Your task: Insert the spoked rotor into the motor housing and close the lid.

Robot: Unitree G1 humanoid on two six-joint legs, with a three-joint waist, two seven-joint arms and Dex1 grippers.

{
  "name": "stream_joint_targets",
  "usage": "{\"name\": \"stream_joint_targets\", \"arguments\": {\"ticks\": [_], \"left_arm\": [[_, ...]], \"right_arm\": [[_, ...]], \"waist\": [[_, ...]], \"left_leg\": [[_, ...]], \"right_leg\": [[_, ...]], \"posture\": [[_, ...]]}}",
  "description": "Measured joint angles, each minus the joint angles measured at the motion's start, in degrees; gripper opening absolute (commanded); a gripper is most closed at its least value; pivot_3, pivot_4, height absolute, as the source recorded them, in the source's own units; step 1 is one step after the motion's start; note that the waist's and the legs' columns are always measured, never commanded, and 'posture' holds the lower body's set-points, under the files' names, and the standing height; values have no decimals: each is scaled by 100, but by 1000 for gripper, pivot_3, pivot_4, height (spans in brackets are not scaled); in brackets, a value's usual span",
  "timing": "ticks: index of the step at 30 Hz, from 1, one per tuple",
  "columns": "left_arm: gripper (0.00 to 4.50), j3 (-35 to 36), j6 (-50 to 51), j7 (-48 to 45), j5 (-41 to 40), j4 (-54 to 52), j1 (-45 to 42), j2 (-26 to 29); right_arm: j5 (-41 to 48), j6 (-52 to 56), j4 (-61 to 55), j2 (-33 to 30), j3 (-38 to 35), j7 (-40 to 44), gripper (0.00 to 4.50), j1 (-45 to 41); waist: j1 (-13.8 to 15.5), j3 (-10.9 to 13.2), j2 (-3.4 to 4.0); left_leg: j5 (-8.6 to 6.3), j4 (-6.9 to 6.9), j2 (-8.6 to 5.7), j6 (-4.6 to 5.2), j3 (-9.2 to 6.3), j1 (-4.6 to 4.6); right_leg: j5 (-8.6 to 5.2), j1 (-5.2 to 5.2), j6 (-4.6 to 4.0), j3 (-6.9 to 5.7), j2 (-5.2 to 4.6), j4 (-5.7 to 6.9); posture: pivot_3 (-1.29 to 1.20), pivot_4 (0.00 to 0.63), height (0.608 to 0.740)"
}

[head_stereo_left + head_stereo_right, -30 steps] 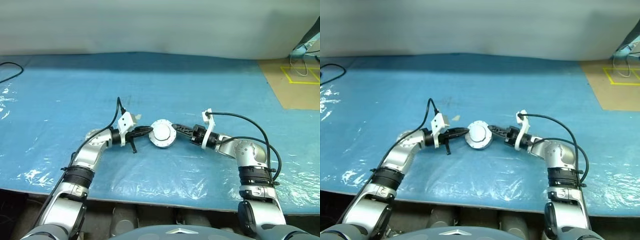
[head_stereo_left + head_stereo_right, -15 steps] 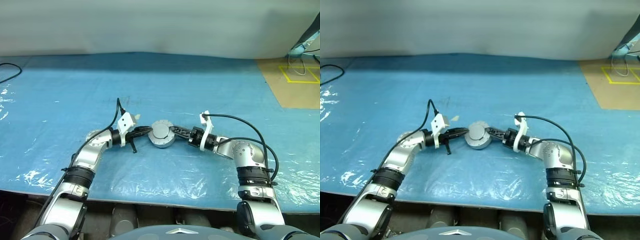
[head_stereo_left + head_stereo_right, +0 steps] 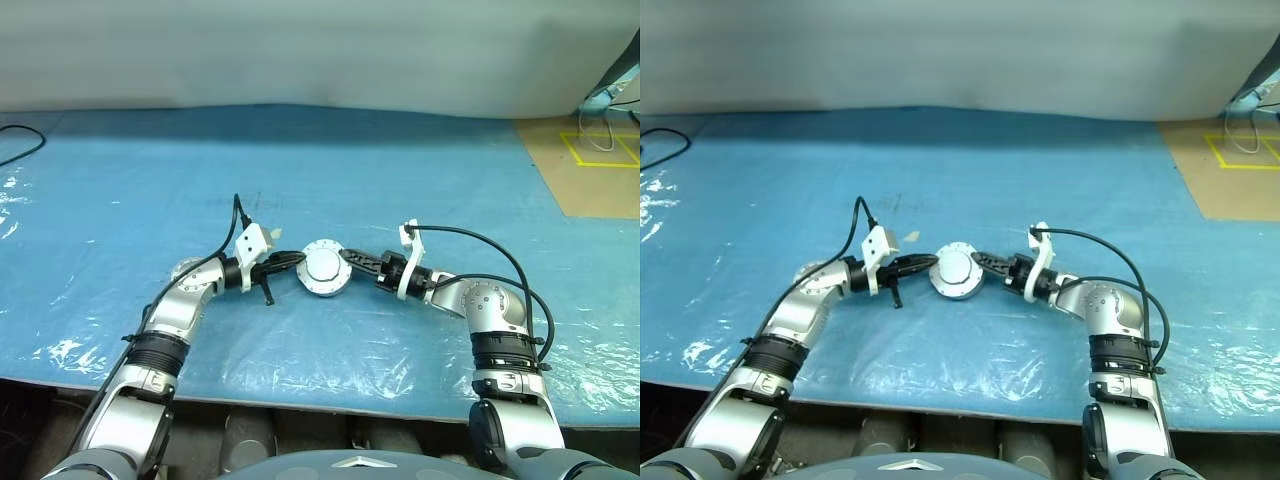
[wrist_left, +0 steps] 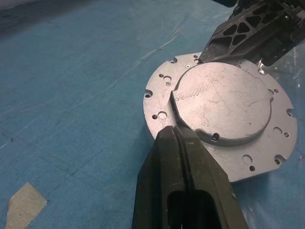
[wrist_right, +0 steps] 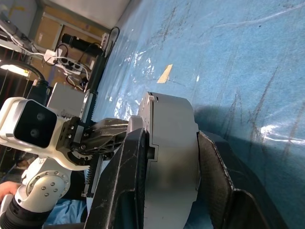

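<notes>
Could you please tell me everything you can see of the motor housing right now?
The motor housing is a short round puck of dull silver metal, held above the blue mat between both grippers. One face has a drilled flange plate around a raised grey disc. The left gripper, shut, reaches over the flange to the disc's edge; the right gripper clamps the housing's thick wall across its width. Its inside is hidden.
</notes>
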Motion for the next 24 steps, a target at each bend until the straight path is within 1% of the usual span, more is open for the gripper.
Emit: {"name": "stream_joint_targets", "arguments": {"ticks": [4,7,11,16,20,23,24], "left_arm": [[0,197,1046,-81,-604,-733,271,112],[0,431,1671,-101,-1099,-1375,328,228],[0,773,2068,37,-1383,-1576,250,349],[0,866,2231,111,-1500,-1626,289,428],[0,959,2480,195,-1709,-1784,462,417],[611,1202,3040,255,-2224,-1811,572,375],[933,1372,3297,343,-2480,-1812,580,306]], "right_arm": [[138,243,248,94,-147,-163,1236,-211],[269,539,589,140,-413,-353,1236,-413],[423,837,841,258,-792,-603,1236,-529],[474,1007,982,438,-1004,-835,1236,-685],[724,1070,1249,627,-1447,-1071,1236,-943],[988,1041,1247,708,-1845,-1268,1236,-1194],[1077,1022,1229,741,-1935,-1321,1236,-1284]], "waist": [[-13,4,3],[8,14,5],[-5,20,13],[7,25,12],[9,27,12],[14,29,7],[15,31,5]], "left_leg": [[0,-2,1,-1,1,-13],[1,-2,1,-1,1,-23],[1,-2,1,-2,2,-22],[1,-2,0,-2,2,-32],[3,12,-2,-1,2,-89],[5,29,-10,2,2,-107],[3,31,-10,-2,2,-107]], "right_leg": [[-1,-18,-3,-1,2,1],[-2,-24,-5,-3,2,0],[-2,-26,-5,-3,4,1],[-2,-32,-5,-5,4,0],[1,-86,-5,-5,4,16],[3,-108,-5,-6,4,59],[1,-113,-9,-6,5,73]], "posture": [[0,150,740],[0,150,740],[0,150,740],[0,150,740],[0,150,740],[0,150,740],[0,150,740]]}}
